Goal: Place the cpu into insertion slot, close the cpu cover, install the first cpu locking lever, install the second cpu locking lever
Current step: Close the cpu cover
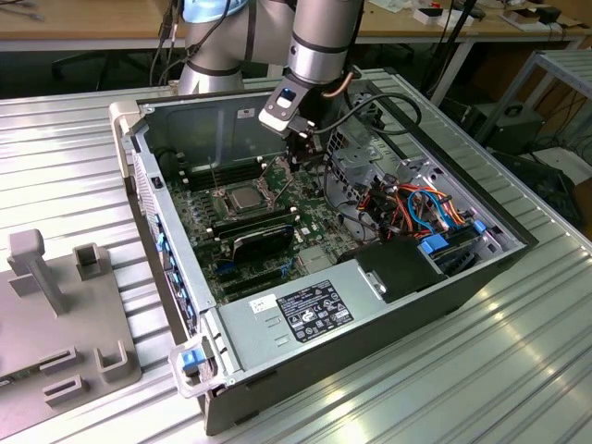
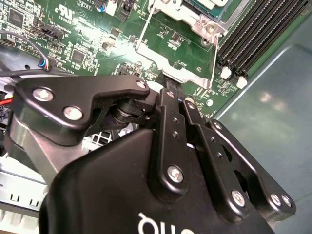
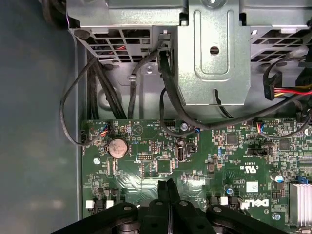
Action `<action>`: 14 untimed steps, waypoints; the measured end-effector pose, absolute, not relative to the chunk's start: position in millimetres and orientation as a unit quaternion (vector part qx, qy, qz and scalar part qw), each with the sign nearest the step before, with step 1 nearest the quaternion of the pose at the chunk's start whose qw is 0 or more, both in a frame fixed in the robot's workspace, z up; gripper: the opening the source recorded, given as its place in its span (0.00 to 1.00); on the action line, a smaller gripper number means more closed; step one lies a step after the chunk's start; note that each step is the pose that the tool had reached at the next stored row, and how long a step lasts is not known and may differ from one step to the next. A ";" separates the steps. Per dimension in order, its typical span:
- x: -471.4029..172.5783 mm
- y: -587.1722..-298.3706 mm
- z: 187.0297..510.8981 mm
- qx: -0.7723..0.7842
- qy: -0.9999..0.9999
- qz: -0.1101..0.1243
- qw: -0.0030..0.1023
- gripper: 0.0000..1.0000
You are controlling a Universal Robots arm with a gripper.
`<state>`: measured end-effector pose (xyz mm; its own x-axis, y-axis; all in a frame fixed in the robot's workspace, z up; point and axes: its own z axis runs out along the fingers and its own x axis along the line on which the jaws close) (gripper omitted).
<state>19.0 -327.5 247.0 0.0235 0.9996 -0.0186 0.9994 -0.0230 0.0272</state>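
Inside the open computer case, the cpu [image 1: 242, 196] lies flat with its silver top up in the insertion slot, whose pin field is hidden beneath it. The silver cpu cover [image 2: 194, 20] stands open beside it. Two thin wire locking levers [image 2: 145, 27] [image 2: 215, 51] stand loose at the frame's sides; in the exterior view one lever [image 1: 215, 178] points up. My gripper [image 1: 301, 163] hangs just to the exterior view's right of the socket, low over the green board. Both wrist views show its black fingers [image 2: 168, 85] [image 3: 168, 187] pressed together, tips by the frame's edge, nothing visible between them.
Black memory slots [image 2: 258, 29] run beside the socket, close to the case wall [image 2: 273, 117]. A metal drive cage [image 3: 209, 53] with black cables [image 3: 168, 92] stands to the exterior view's right of the gripper. Coloured cables [image 1: 421, 205] and the power supply [image 1: 314, 310] fill the near side. A grey fixture [image 1: 65, 314] lies outside the case.
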 end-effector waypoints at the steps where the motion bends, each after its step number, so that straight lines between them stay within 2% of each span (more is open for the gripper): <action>1: 18.7 -327.5 247.0 0.715 0.699 0.003 0.016 0.11; 14: -1.4 -327.5 247.0 0.715 0.699 0.003 0.016 0.11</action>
<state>-1.4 -327.5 247.0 0.0232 0.9996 -0.0186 0.9994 -0.0227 0.0272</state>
